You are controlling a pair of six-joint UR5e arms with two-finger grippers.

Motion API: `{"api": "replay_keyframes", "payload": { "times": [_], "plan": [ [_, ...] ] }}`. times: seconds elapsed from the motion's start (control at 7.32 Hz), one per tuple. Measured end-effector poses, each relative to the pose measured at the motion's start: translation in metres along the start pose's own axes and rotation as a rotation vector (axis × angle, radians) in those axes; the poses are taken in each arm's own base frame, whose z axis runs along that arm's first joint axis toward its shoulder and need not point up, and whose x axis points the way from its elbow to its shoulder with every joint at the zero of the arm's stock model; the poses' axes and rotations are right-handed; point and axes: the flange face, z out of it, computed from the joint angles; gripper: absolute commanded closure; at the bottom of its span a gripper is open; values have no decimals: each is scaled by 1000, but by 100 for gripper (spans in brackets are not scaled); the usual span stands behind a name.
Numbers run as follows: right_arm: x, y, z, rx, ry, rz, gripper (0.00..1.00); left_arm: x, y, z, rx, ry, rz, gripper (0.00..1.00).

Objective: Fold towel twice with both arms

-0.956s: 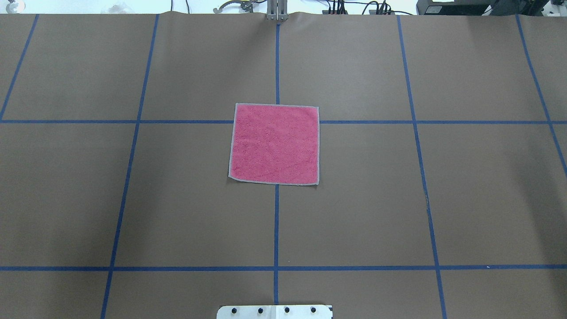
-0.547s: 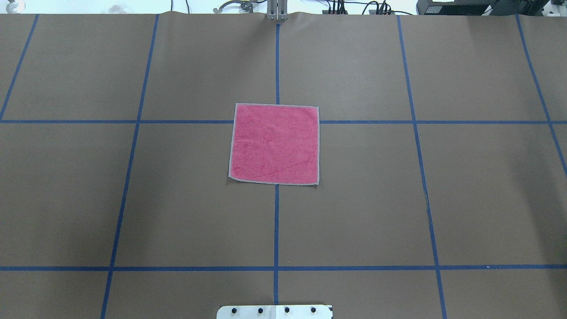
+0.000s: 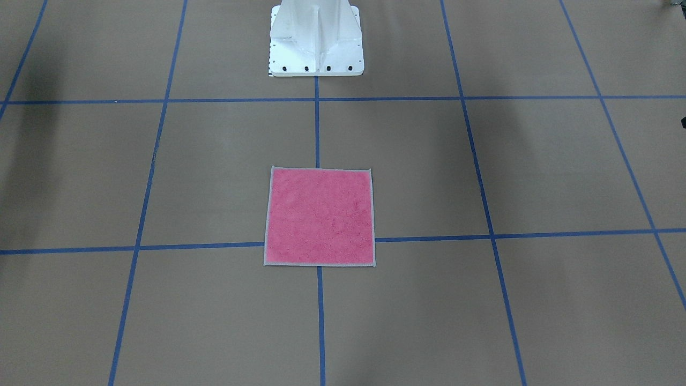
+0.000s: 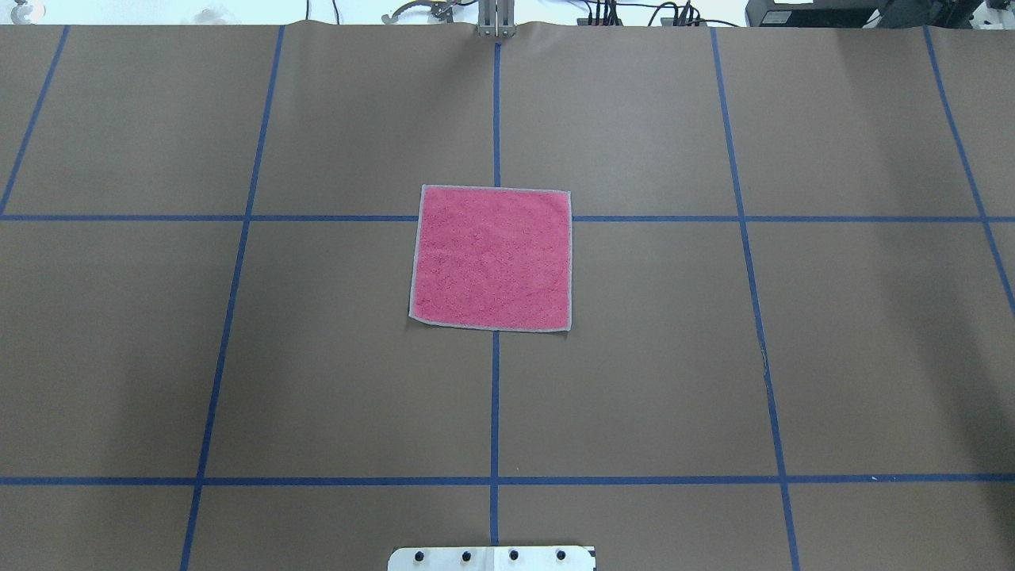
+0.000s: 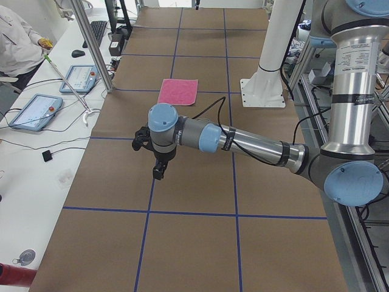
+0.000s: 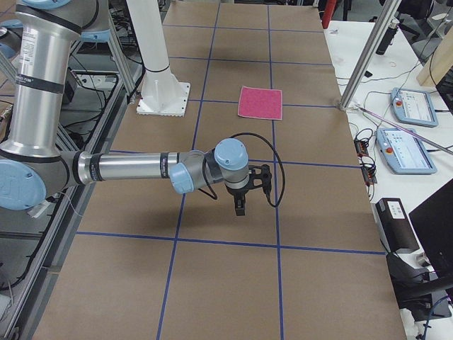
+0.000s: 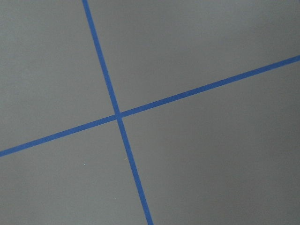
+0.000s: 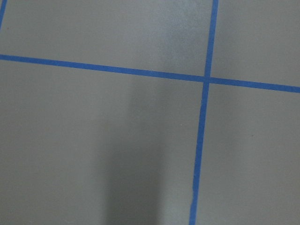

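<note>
The broad table covered in brown paper (image 4: 634,357) is filling every view, and strips of blue tape (image 4: 495,396) are dividing it into large rectangles. The near silver-grey jointed left arm with light blue joint caps (image 5: 255,143) is reaching out level and low over the table's left end. The matching right arm (image 6: 127,168) is doing the same over the right end. Both are standing outside the overhead and front-facing views. The white bolted pedestal (image 3: 316,37) is standing at the robot's edge of the table, on the centre line.

The small square pink terry towel with light grey stitched edging (image 4: 492,258) is lying flat and unfolded, pink face up. It is covering the crossing of the centre tape line and a cross line, in front of the pedestal and apart from it, and well apart from both arms.

The black left gripper (image 5: 159,173) is hanging fingers down above the paper beside a tape line. The black right gripper (image 6: 241,207) is hanging likewise. Whether either claw is spread or closed, I cannot tell. Each wrist camera is showing only brown paper and a crossing of tape lines.
</note>
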Motion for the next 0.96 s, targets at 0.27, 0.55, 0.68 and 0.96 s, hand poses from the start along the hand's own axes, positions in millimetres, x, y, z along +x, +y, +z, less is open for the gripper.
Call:
{"api": "replay_keyframes", "payload": {
  "times": [0.27,0.55,0.68,0.96],
  "plan": [
    [-66,-16,25,13,-70,81,0,57,-22,34,0,58,-77,0],
    [-133,-30,46,-5,-129,187,1,127,-43,66,-4,124,-212,0],
    [-167,-36,56,-9,-140,250,1,156,-50,76,-12,154,-288,0],
    [-247,-39,78,12,-155,414,4,202,-61,88,-33,201,-411,0]
  ]
}}
